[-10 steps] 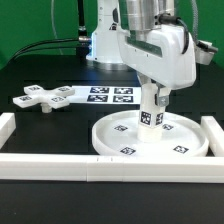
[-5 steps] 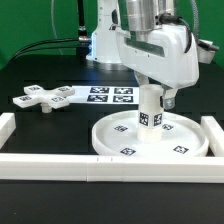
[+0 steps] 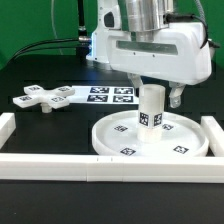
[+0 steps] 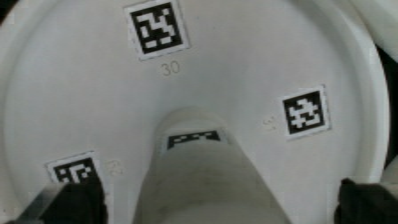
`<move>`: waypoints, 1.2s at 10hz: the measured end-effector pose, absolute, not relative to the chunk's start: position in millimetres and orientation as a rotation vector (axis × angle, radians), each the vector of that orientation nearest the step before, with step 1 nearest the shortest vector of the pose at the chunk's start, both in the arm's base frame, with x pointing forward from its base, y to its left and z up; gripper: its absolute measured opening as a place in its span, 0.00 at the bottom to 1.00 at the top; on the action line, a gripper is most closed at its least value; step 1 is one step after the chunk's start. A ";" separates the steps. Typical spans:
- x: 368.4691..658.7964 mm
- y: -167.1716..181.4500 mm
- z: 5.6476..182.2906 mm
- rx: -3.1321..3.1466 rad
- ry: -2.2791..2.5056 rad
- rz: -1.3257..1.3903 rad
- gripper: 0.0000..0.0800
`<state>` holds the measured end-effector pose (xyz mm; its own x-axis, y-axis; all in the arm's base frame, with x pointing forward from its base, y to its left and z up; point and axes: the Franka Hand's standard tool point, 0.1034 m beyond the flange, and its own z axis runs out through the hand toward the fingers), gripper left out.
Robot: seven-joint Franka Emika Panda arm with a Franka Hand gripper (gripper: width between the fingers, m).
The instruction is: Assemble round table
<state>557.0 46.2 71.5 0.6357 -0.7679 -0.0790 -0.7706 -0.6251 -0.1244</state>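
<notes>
The large white rimmed disc (image 3: 185, 140) lies flat on the table at the exterior view's right, and also shows in the wrist view (image 4: 107, 90). The short cylinder leg (image 3: 150, 112) stands upright on its central hub; the wrist view looks down its length (image 4: 214, 170). My gripper (image 3: 156, 96) hangs over the leg's top, jaws open, with the dark fingertips (image 4: 68, 205) spread wide on either side of the leg and a gap on each side. The cross-shaped foot (image 3: 40, 98) lies flat at the exterior view's left, apart from the disc.
The marker board (image 3: 110, 95) lies between foot and disc. White border rails run along the front (image 3: 100, 166), the left (image 3: 8, 126) and the right (image 3: 213, 135). The robot base (image 3: 105, 40) stands behind.
The hand has turned about its vertical axis above the leg and now faces the exterior camera broadside. The leg, disc and foot have not moved.
</notes>
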 end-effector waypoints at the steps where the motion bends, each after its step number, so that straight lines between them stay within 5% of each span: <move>1: 557.6 42.1 70.6 -2.816 1.033 0.005 0.81; 12: 563.4 40.0 72.0 -3.020 -0.634 -0.081 0.81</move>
<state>563.4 40.0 72.0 0.9143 0.4001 0.0622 0.4030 -0.9142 -0.0425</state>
